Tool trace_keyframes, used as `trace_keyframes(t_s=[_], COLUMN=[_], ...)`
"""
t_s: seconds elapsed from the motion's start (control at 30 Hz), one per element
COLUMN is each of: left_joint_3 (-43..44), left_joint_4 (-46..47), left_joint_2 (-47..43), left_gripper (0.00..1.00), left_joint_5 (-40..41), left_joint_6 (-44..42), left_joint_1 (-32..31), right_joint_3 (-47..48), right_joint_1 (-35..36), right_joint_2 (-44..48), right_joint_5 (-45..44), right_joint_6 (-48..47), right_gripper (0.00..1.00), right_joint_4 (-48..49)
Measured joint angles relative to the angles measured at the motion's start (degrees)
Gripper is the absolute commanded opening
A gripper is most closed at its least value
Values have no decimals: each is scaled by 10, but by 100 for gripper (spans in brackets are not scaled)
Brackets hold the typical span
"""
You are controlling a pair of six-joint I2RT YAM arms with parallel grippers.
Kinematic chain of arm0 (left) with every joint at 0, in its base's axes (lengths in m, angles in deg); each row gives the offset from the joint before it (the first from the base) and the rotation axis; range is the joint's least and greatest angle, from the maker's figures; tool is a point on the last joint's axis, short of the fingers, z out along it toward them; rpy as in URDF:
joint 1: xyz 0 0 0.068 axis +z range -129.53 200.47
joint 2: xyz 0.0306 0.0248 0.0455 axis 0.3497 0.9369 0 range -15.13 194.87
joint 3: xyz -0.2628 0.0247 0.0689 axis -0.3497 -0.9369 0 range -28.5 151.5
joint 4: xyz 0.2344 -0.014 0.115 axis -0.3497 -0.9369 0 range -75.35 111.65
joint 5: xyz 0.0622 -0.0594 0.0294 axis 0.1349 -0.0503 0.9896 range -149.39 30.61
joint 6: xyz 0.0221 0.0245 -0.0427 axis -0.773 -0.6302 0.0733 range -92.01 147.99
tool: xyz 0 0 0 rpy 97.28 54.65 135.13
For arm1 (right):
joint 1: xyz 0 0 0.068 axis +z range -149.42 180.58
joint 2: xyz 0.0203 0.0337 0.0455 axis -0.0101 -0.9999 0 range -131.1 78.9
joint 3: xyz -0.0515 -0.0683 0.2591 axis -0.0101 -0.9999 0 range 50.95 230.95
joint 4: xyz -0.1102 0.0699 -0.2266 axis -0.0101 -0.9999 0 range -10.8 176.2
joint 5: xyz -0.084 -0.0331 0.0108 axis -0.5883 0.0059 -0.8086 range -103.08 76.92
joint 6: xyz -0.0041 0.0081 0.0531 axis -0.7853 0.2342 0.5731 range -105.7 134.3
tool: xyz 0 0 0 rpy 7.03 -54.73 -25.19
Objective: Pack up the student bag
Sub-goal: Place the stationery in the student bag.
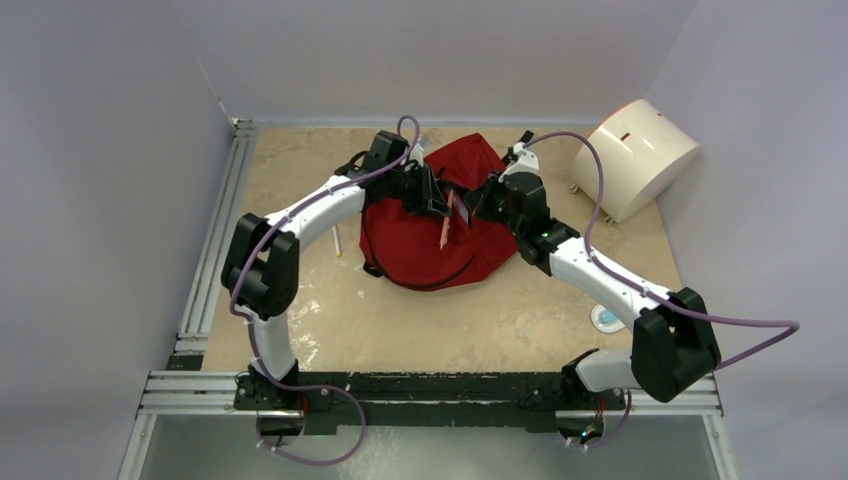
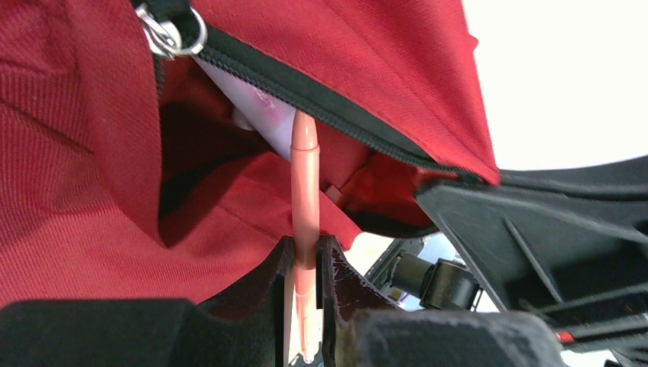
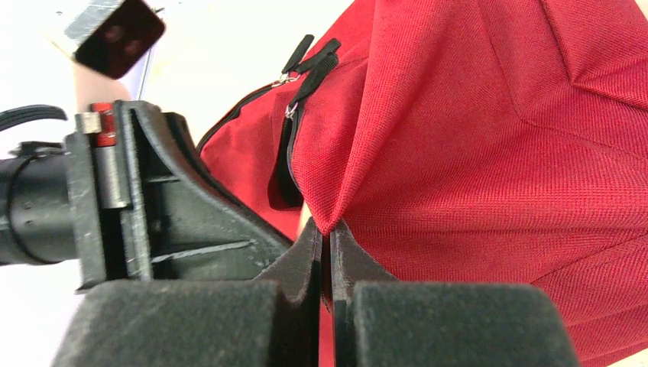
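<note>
Shadow hides only part of interior of student bag (image 2: 76,191) (pen (image 2: 304,191) end at zipper (image 2: 321,99)).

The dark-red student bag (image 1: 420,250) lies slumped between both grippers, its black zipper (image 2: 328,105) open just ahead of the left gripper (image 2: 306,254), one fabric fold pinched by the right gripper (image 3: 325,241).

Counted on site: one bag (image 1: 420,250), one pink pen (image 1: 445,229), one pale stick (image 1: 337,241), one white box (image 1: 640,155), one small disc (image 1: 605,318).
</note>
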Motion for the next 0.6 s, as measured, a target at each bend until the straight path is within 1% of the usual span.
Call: trace_keyframes(t_s=[0.23, 0.6], left_joint_3=[38, 88], left_joint_4=[0, 18], left_joint_2=[49, 85], left_gripper=[4, 3], left_joint_5=[0, 3], left_joint_6=[9, 50], left_joint_1=[0, 0], right_joint_3=[-4, -8], right_joint_1=[0, 0], right_joint_2=[0, 0], right_joint_5=[2, 6], right_joint_6=[0, 0], right_gripper=[0, 0], right_joint_4=[4, 11])
